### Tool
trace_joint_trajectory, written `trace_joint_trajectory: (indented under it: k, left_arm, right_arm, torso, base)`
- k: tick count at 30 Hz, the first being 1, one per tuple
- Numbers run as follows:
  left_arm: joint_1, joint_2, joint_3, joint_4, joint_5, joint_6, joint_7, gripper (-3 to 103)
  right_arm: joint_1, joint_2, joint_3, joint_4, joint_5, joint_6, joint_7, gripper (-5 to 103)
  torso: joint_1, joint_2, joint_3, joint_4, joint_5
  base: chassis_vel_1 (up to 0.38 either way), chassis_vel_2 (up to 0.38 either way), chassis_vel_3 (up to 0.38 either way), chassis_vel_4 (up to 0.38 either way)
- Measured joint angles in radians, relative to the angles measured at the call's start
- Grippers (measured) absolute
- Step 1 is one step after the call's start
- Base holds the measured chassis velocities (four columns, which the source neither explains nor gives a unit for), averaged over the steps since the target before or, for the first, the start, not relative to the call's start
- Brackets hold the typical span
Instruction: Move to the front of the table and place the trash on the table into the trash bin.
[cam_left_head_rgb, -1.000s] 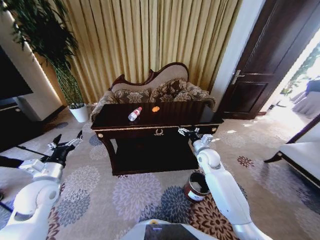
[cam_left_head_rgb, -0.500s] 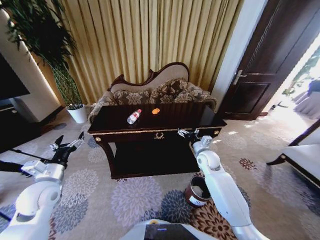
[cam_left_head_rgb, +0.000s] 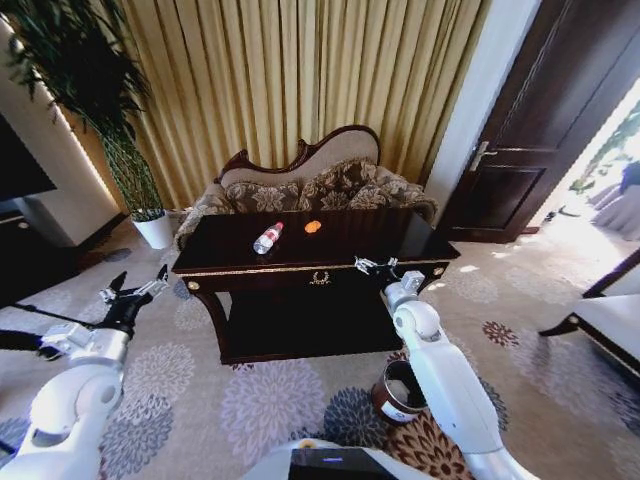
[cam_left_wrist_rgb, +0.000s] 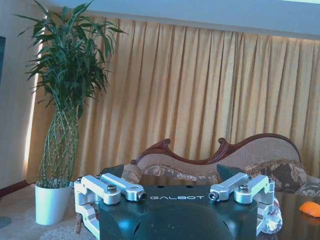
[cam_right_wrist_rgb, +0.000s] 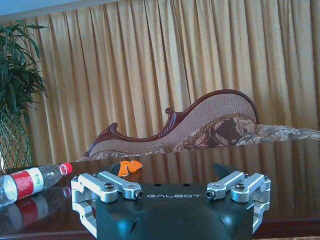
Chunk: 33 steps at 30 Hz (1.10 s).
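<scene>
Both end effectors, left (cam_left_head_rgb: 135, 290) and right (cam_left_head_rgb: 375, 266), hang spread and empty before the bench (cam_left_head_rgb: 330, 262), ready for the water bottle (cam_left_head_rgb: 267, 238) and orange peel (cam_left_head_rgb: 313, 227) at centre frame; the trash bin (cam_left_head_rgb: 400, 390) waits lower right.

Patterned sofa (cam_left_head_rgb: 310, 185), gold curtains (cam_left_head_rgb: 290, 80), potted plant (cam_left_head_rgb: 110, 120), dark door (cam_left_head_rgb: 545, 120), floral carpet (cam_left_head_rgb: 270, 400)

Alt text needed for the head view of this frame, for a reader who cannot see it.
A dark glossy table stands ahead holding a clear plastic bottle lying on its side and a small orange piece. The right gripper, jaws open, is at the table's front edge; the left gripper, also open, is over the carpet. A brown trash bin sits on the floor beside the right arm.
</scene>
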Motion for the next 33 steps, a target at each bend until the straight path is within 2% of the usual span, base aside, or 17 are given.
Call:
trace_joint_trajectory:
  k: [33]
  left_arm:
    - [0.004,-0.019,0.011,0.012,0.021,-0.003,0.011,100]
  right_arm:
    - [-0.012,0.011,-0.035,0.024,-0.018,-0.005,-0.014,100]
  torso:
    - [0.0,0.0,0.0,0.0002,0.0]
  base:
    - [-0.062,0.063,0.063,-0.066]
